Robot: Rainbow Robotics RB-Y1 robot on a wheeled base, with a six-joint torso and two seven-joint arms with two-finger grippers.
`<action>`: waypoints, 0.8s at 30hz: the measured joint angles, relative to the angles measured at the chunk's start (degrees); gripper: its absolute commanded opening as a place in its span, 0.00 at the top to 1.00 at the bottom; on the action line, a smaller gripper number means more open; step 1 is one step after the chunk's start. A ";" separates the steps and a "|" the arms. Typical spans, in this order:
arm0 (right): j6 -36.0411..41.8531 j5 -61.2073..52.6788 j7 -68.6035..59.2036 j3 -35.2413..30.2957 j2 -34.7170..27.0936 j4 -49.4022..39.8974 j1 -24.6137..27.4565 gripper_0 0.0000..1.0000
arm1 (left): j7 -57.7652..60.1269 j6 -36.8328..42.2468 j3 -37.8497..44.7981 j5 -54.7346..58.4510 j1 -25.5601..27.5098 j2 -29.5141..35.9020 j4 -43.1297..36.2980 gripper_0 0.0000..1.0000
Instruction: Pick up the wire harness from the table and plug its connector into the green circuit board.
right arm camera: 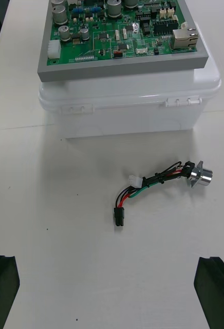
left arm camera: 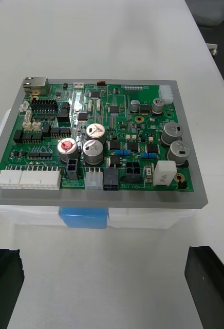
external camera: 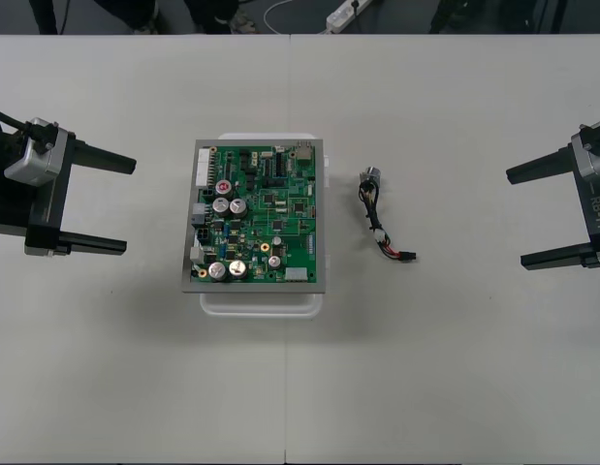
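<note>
On the desk (external camera: 455, 368), at its middle, a white base (external camera: 261, 302) is recorded. From above it is largely covered by the green circuit board (external camera: 261, 218) resting on it. The base's side wall is seen plainly in the right wrist view, where the board's far end is cut off. A blue part (left arm camera: 84, 217) under the board's edge is noted in the left wrist view; what it is cannot be made out.

The left gripper (external camera: 128, 205) is stationed at the desk's left side and the right gripper (external camera: 516, 218) at its right side, each well apart from the board. Both are spread wide with nothing between the fingers. The right fingers (right arm camera: 215, 288) are cut off by the picture's edge in the wrist view.

The wire harness (external camera: 380, 223) is found lying on the desk between the board and the right gripper, touching neither. Its red, black and green wires are told apart in the right wrist view. The round metal socket (external camera: 369, 179) lies at the far end. The black plug (external camera: 408, 257) lies on the desk at the near end, not in the board.
</note>
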 measured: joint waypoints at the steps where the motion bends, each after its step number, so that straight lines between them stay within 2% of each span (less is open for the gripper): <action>1: 0.00 0.00 0.00 0.00 0.00 0.00 0.00 0.00 | 0.00 0.00 0.00 0.00 0.00 0.00 0.00 0.08; 24: 0.00 0.00 0.00 0.00 0.00 0.00 0.00 0.00 | 0.00 0.00 0.00 0.00 0.00 0.00 0.00 0.08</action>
